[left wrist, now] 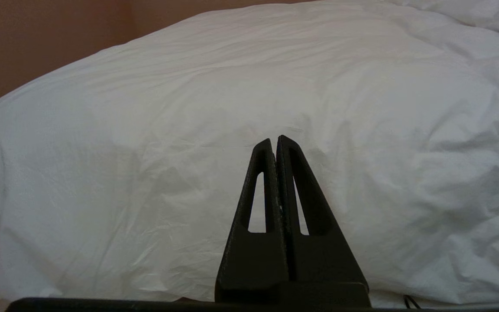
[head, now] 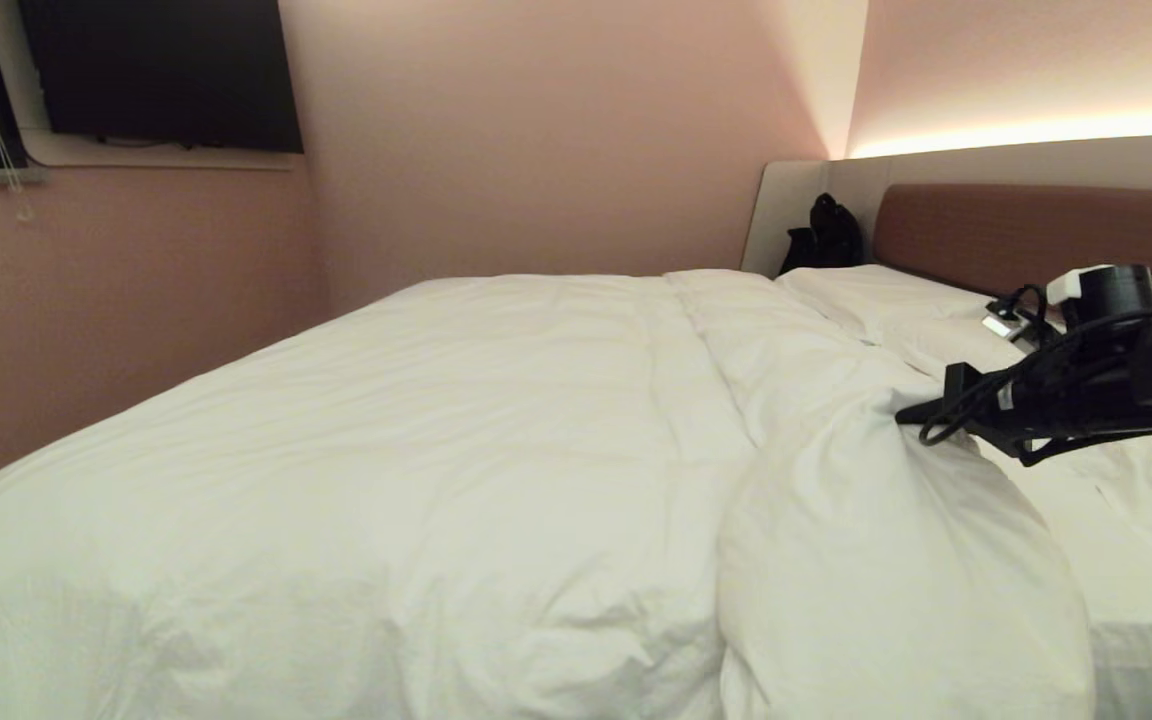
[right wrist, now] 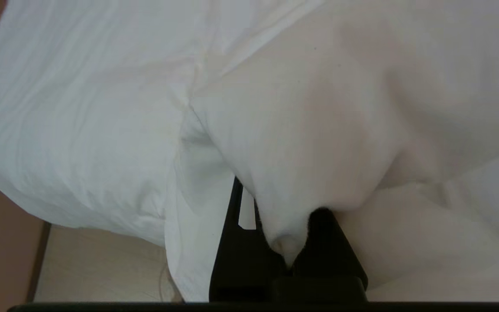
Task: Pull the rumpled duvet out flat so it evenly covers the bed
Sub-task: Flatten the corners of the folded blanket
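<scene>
The duvet [head: 416, 470], white and puffy, fills most of the head view from the lower left to the centre, draped over the near edge of the bed [head: 1151, 650]. Toward the right of the frame its edge is folded back on itself into a thick rolled ridge that runs from the upper centre down to the lower right, leaving a strip of bare white sheet at the right edge of the frame.

The right hand [right wrist: 290, 242] is clamped on the duvet: in the right wrist view a pinch of the white fabric sits between the two black fingers [right wrist: 236, 242] and bulges out above them. In the head view the right arm [head: 1086, 385] reaches in from the right edge, held above the ridge of the fold, with black cables looping along it.

The left hand [left wrist: 275, 143] appears only in its own wrist view, its fingers pressed together with nothing between them, pointing at the side of the duvet that hangs down the bed.

Beyond the fold, pillows [head: 876, 295] lie at the upper right against the brown headboard [head: 1026, 235], set in pale grey panels. A black bag [head: 824, 238] stands in the corner beside the headboard. A dark television [head: 161, 70] hangs on the pink wall at the upper left.
</scene>
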You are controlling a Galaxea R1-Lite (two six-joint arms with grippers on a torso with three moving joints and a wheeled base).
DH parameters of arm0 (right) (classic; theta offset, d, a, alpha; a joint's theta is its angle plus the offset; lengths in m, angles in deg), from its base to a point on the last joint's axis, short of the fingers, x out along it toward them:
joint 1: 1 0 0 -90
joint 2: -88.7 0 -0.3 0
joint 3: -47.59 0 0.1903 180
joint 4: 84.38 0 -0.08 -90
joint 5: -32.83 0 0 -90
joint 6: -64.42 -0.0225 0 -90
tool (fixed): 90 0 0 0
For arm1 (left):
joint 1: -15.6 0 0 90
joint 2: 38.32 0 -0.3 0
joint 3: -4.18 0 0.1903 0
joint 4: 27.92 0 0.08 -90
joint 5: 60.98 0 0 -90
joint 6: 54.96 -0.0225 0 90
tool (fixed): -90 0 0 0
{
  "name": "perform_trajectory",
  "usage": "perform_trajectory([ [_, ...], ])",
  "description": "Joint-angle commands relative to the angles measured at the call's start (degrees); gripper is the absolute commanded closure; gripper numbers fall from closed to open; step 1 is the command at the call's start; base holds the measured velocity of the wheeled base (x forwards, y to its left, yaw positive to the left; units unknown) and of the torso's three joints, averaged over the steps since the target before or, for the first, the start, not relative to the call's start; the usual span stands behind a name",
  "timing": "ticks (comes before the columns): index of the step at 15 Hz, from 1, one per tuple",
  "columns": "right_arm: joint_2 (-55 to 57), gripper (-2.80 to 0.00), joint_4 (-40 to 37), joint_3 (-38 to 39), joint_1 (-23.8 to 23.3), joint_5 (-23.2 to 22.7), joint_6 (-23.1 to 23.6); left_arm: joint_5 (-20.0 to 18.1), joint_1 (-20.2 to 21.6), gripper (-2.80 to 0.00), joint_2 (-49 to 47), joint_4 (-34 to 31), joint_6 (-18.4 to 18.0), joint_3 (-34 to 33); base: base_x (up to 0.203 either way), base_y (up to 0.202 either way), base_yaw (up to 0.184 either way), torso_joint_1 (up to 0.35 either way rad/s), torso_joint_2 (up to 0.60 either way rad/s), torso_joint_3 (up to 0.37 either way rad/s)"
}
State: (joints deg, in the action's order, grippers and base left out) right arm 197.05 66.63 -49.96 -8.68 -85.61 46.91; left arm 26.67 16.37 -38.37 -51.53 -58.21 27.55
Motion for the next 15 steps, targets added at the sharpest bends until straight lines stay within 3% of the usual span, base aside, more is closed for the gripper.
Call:
perform_trajectory([
  [1, 4.7, 0.0, 0.11, -6.24, 2.57, 5.46, -6.3, -0.03, 0.02, 0.0, -0.04, -0.02, -0.01, 0.0, 0.0, 0.0, 0.0, 0.0, 0.0, 0.0],
  [3, 9.61, 0.0, -0.13, -11.65, 4.74, 11.39, -8.91, -0.03, 0.02, 0.0, -0.04, -0.02, -0.01, 0.0, 0.0, 0.0, 0.0, 0.0, 0.0, 0.0],
  [6, 14.97, 0.0, -1.13, -21.3, 5.66, 15.02, -13.49, -0.03, 0.02, 0.0, -0.04, -0.02, -0.01, 0.0, 0.0, 0.0, 0.0, 0.0, 0.0, 0.0],
  [10, 24.65, 0.0, -6.58, -35.56, 6.7, 21.28, -15.55, -0.03, 0.02, 0.0, -0.04, -0.02, -0.01, 0.0, 0.0, 0.0, 0.0, 0.0, 0.0, 0.0],
  [15, 30.59, 0.0, -5.45, -36.68, 6.94, 26.66, -12.47, -0.03, 0.02, 0.0, -0.04, -0.02, -0.01, 0.0, 0.0, 0.0, 0.0, 0.0, 0.0, 0.0],
])
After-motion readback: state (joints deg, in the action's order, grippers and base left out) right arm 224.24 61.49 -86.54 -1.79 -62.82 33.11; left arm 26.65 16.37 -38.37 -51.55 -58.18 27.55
